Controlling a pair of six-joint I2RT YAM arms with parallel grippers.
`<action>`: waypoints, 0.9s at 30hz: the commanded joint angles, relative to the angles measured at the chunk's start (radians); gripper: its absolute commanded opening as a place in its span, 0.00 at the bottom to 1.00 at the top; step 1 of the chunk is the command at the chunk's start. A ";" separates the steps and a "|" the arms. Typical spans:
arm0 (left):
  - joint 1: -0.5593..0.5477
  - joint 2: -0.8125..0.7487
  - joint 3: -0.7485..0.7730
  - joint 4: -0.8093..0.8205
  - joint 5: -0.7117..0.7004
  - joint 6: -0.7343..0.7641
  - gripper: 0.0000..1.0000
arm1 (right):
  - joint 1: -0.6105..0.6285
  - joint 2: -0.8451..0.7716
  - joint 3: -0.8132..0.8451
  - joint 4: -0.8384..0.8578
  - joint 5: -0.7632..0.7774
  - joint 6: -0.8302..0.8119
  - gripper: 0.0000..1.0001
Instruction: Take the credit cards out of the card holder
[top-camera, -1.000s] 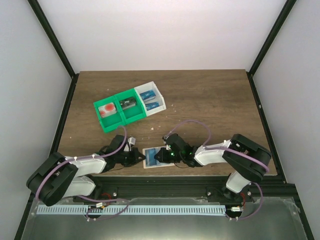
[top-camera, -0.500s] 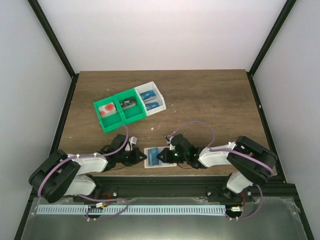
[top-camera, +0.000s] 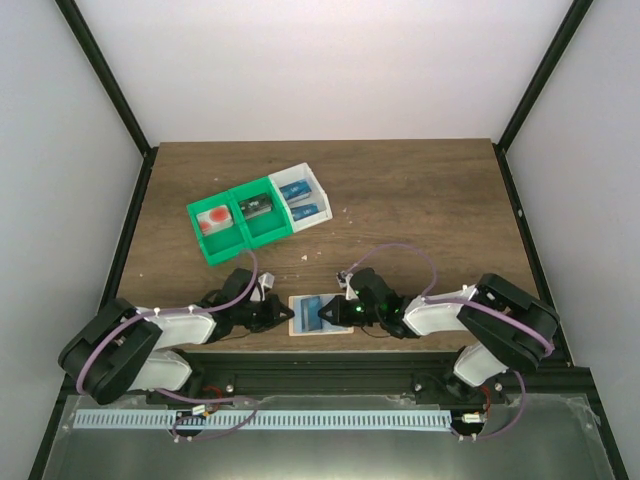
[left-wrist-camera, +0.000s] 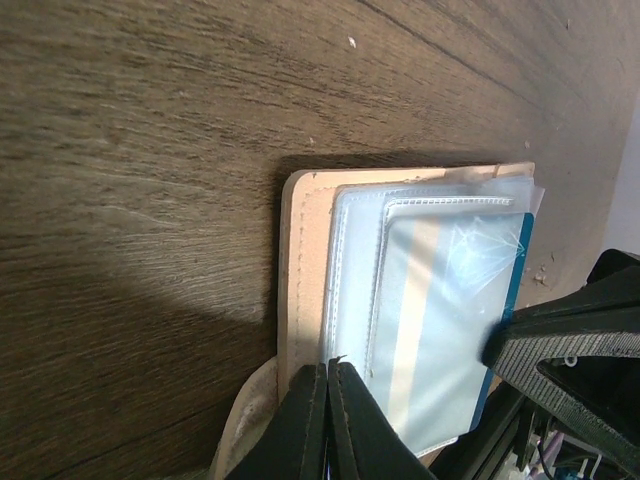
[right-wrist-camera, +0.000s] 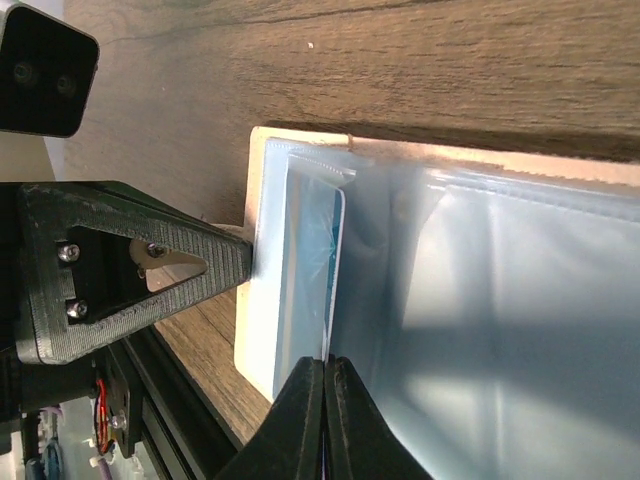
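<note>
As my left claw (top-camera: 284, 316) clenches the tan edge of the flat pale blue-grey folding card holder (top-camera: 300, 324), far beyond it a green plastic bin (top-camera: 225, 252) holds a red-orange item (top-camera: 215, 221) and a dark item (top-camera: 257, 208). Further right, a white bin (top-camera: 290, 174) holds two blue cards (top-camera: 298, 188). My right claw (top-camera: 328, 316) pinches a thin blue credit card (right-wrist-camera: 300, 280) half inside the holder's clear sleeve (right-wrist-camera: 500, 300).

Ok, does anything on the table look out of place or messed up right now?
Only small things: the card holder lies open at the near edge, its clear sleeve crinkled at one corner, with the edge of a blue card poking past it. The row of bins sits askew.
</note>
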 joint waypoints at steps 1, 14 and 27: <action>-0.009 0.056 -0.029 -0.111 -0.103 0.013 0.04 | -0.011 -0.004 -0.021 0.002 -0.020 0.008 0.02; -0.008 0.059 -0.037 -0.076 -0.086 -0.007 0.03 | -0.021 0.052 -0.052 0.204 -0.145 0.086 0.01; -0.008 0.094 -0.042 -0.047 -0.081 -0.009 0.02 | -0.037 0.013 -0.110 0.215 -0.103 0.090 0.00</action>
